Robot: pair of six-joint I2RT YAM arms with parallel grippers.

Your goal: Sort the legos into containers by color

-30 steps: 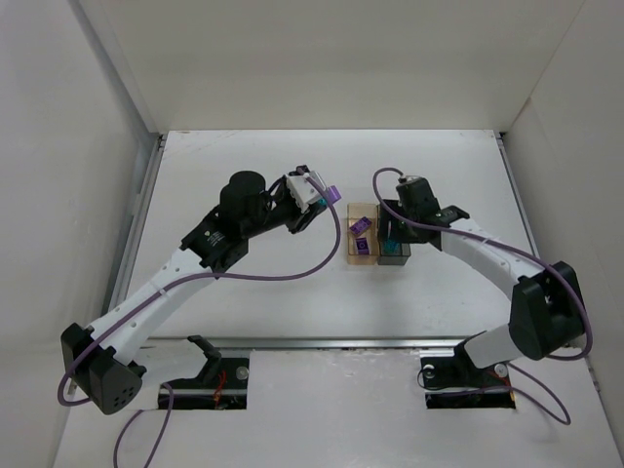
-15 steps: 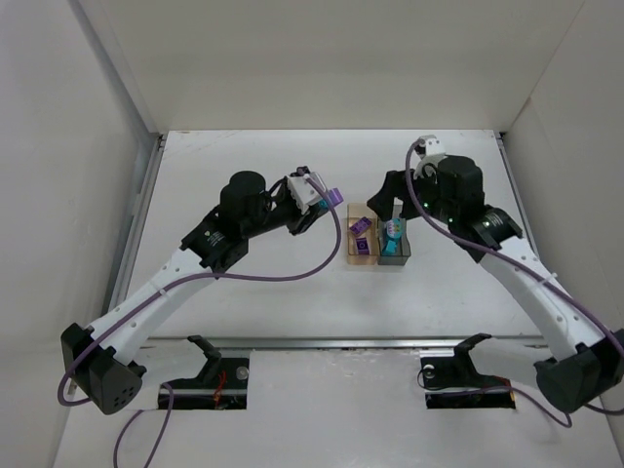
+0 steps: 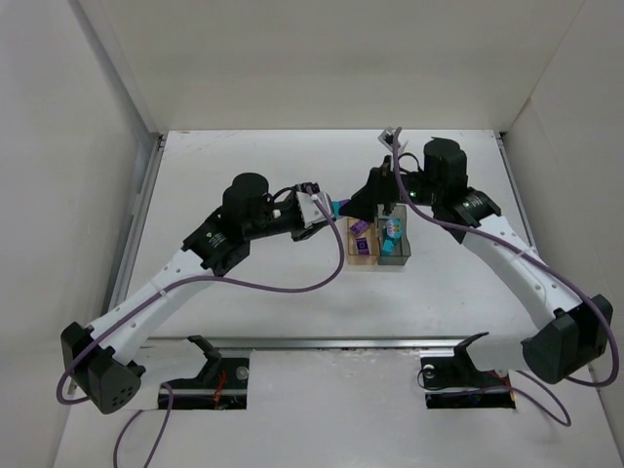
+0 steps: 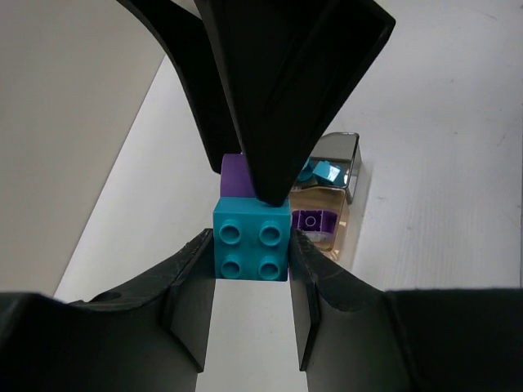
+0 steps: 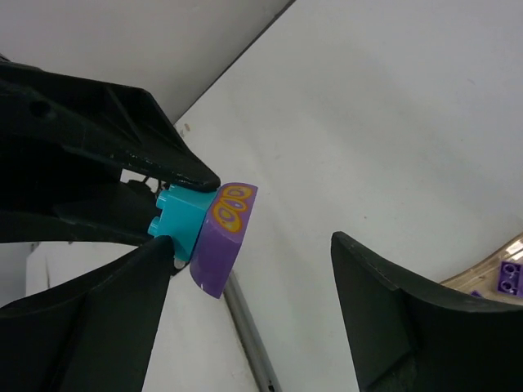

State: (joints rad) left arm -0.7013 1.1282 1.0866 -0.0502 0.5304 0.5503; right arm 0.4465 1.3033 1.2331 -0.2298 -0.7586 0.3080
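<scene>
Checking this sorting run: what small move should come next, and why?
Probably close the right hand on the purple piece. That piece is stuck to the teal brick clamped in the left hand, and it sits between the right hand's open jaws, so a grip would let them be pulled apart.

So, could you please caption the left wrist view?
Left end effector grips a teal brick joined to a purple brick.

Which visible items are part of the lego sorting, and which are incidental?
Job: teal brick and purple brick, joined, in left gripper; open right gripper; amber container; grey container.
Incidental: purple cables; metal rail.
</scene>
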